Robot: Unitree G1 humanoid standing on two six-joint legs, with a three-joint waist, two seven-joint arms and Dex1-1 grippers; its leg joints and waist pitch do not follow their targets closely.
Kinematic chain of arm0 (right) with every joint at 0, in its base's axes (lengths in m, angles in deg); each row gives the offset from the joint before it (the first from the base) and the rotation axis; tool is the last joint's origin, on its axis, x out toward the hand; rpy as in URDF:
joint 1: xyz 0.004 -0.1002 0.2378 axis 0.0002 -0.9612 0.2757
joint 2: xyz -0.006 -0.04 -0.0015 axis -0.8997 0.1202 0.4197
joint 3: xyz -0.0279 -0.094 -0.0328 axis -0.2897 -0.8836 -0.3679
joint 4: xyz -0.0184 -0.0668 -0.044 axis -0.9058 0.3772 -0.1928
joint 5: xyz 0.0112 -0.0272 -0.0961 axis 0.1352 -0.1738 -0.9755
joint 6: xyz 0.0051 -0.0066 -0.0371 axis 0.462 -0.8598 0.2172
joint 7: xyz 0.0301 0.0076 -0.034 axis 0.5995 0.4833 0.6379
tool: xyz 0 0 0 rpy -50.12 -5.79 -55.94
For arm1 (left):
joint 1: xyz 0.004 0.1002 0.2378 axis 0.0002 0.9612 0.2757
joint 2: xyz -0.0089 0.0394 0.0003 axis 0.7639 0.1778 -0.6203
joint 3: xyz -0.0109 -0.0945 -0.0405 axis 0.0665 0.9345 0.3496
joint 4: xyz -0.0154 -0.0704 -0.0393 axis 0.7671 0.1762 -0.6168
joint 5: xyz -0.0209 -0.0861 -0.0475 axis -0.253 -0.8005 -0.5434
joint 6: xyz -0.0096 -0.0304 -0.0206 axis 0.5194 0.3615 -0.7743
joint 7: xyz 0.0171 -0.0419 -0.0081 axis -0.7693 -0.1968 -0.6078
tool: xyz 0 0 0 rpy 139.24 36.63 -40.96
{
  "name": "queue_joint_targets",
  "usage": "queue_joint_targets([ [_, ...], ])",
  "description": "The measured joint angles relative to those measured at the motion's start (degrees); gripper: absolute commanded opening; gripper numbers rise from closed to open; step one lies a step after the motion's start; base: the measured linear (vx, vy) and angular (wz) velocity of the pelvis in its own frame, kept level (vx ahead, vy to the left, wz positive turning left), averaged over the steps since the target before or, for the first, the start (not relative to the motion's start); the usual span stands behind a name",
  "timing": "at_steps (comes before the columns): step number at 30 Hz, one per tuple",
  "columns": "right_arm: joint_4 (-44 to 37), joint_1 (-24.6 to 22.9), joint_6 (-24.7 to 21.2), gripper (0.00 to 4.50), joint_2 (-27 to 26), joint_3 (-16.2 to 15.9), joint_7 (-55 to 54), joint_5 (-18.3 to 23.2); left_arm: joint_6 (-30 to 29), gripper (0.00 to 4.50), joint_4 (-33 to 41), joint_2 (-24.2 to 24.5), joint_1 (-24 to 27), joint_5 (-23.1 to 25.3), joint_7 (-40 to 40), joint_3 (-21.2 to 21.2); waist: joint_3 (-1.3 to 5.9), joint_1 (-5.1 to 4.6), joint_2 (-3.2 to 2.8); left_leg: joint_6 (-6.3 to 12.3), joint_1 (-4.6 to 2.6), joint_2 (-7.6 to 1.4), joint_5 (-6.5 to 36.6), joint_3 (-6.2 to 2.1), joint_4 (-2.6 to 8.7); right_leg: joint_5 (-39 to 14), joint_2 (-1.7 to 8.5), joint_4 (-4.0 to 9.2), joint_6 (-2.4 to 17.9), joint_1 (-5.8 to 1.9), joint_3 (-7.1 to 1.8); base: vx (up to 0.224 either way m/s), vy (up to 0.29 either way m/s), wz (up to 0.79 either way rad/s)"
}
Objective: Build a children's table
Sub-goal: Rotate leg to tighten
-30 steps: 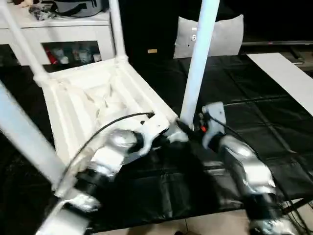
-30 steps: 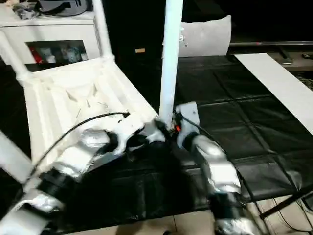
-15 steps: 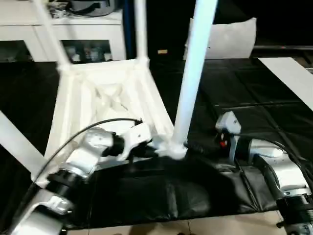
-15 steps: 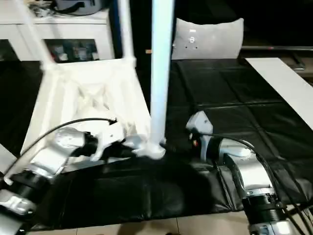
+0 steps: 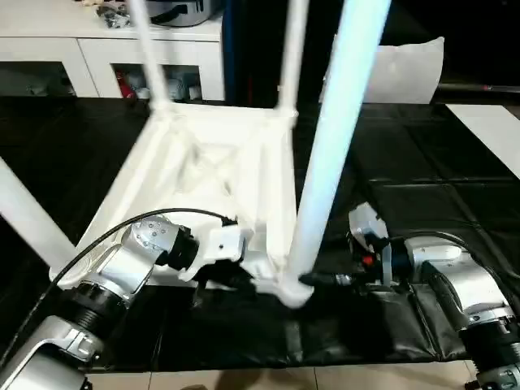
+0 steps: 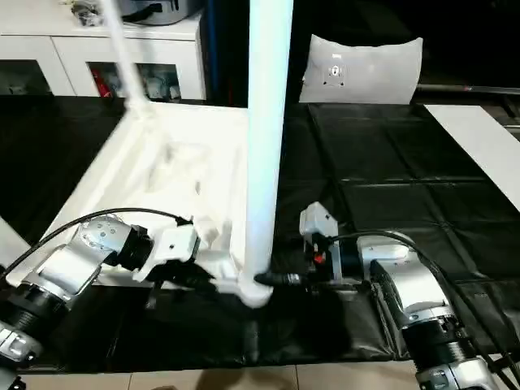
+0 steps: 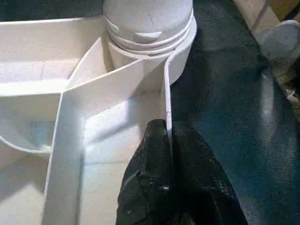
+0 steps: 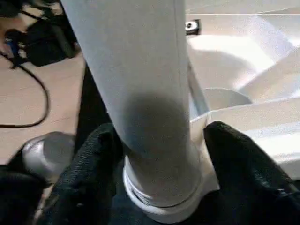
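Observation:
The children's table lies upside down on the black mat, its ribbed white underside (image 5: 203,171) facing up. A thick white leg (image 5: 325,179) stands in the near corner socket (image 7: 150,28). Two thinner-looking legs (image 5: 142,49) (image 5: 292,49) rise at the far corners, and another leg (image 5: 24,211) leans out at the left. My left gripper (image 7: 166,136) is shut on the thin rim of the top just beside that near socket. My right gripper (image 8: 161,131) straddles the foot of the near leg, one black finger (image 8: 93,159) against it and the other finger (image 8: 234,154) slightly apart.
A white cabinet (image 5: 81,49) with glass doors stands behind the table. A white cushion (image 6: 361,69) leans at the back, and a white board (image 6: 479,146) lies at the right on the black mat (image 6: 390,162). Light floor (image 6: 203,378) borders the mat's near edge.
The head view has swung, so the whole picture has shifted. My right gripper has come in from the right and its fingers now stand around the leg's foot. The left grip is unchanged.

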State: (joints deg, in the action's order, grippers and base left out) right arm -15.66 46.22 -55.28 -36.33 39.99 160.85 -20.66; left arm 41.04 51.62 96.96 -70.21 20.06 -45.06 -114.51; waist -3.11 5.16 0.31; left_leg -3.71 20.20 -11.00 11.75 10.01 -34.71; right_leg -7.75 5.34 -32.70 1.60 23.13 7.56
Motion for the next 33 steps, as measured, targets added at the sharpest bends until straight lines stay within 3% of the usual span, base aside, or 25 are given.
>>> queue_joint_targets([
  [9, 0.01, 0.01, -0.5, 1.99, 0.1, -0.53, 1.83, 0.3, 0.83, 0.0, 0.08, 0.36, 0.08, -0.28, -0.79, -0.45, 0.0, -0.05, 0.03, 0.0, -0.07, 0.03, 0.0, 0.04, -0.1, -0.03, -0.04, -0.18, -0.05, 0.0, -0.24, 0.0, 0.0, 0.0],
  [16, -0.94, -0.51, -2.02, 1.94, -0.07, -0.38, 1.57, 0.99, 0.19, 0.0, 1.19, 0.75, 0.54, -0.38, -0.86, -0.39, 0.0, -0.04, 0.02, -0.01, -0.08, 0.03, 0.0, 0.04, -0.08, -0.1, -0.04, -0.24, -0.13, 0.01, -0.25, 0.0, 0.0, 0.0],
  [22, -4.57, -5.0, -4.86, 1.94, -3.29, 3.09, -5.77, 2.71, -8.0, 0.0, 2.97, -0.75, 0.6, -0.25, 2.79, 0.65, 0.03, -0.11, -0.07, -0.08, -0.17, 0.1, -0.04, 0.04, -0.08, -0.12, -0.05, -0.31, -0.13, -0.04, -0.39, 0.0, 0.0, 0.0],
  [24, -4.88, -5.73, -5.33, 1.94, -6.84, 5.27, -13.41, 1.61, -11.98, 0.0, 3.11, -2.53, 0.75, 0.85, 8.06, 2.59, 0.03, -0.82, -0.06, -0.24, -0.22, 0.09, -0.15, 0.02, -0.11, -0.12, -0.09, -0.31, -0.13, -0.05, -0.39, 0.0, 0.0, 0.0],
  [28, -4.58, -5.68, -5.67, 1.94, -11.53, 8.21, -25.58, -0.77, -17.44, 0.0, 3.18, -6.73, 0.65, 2.38, 16.04, 4.05, 0.02, -4.22, -0.19, -0.27, -0.16, 0.09, -0.17, -0.05, -0.21, -0.12, -0.08, 0.05, -0.14, -0.06, -0.11, 0.0, 0.0, 0.0],
  [30, -4.43, -5.25, -5.89, 1.94, -14.02, 9.68, -31.94, -2.59, -20.98, 0.0, 3.18, -10.31, 0.55, 3.1, 21.23, 5.0, 0.02, -5.69, -0.44, -0.27, -0.04, -0.12, -0.17, -0.49, -0.21, -0.12, -0.01, 0.94, -0.14, -0.36, 1.04, 0.0, 0.0, 0.0],
  [33, -4.23, -3.49, -6.84, 1.93, -18.44, 11.46, -42.45, -5.46, -25.88, 0.0, 2.29, -15.7, -0.69, 4.29, 29.46, 6.78, -0.03, -7.07, -0.99, -0.27, 0.37, -0.48, -0.17, -0.69, -0.25, -0.12, 0.01, 1.87, -0.14, -0.47, 1.95, 0.0, 0.0, 0.0],
])
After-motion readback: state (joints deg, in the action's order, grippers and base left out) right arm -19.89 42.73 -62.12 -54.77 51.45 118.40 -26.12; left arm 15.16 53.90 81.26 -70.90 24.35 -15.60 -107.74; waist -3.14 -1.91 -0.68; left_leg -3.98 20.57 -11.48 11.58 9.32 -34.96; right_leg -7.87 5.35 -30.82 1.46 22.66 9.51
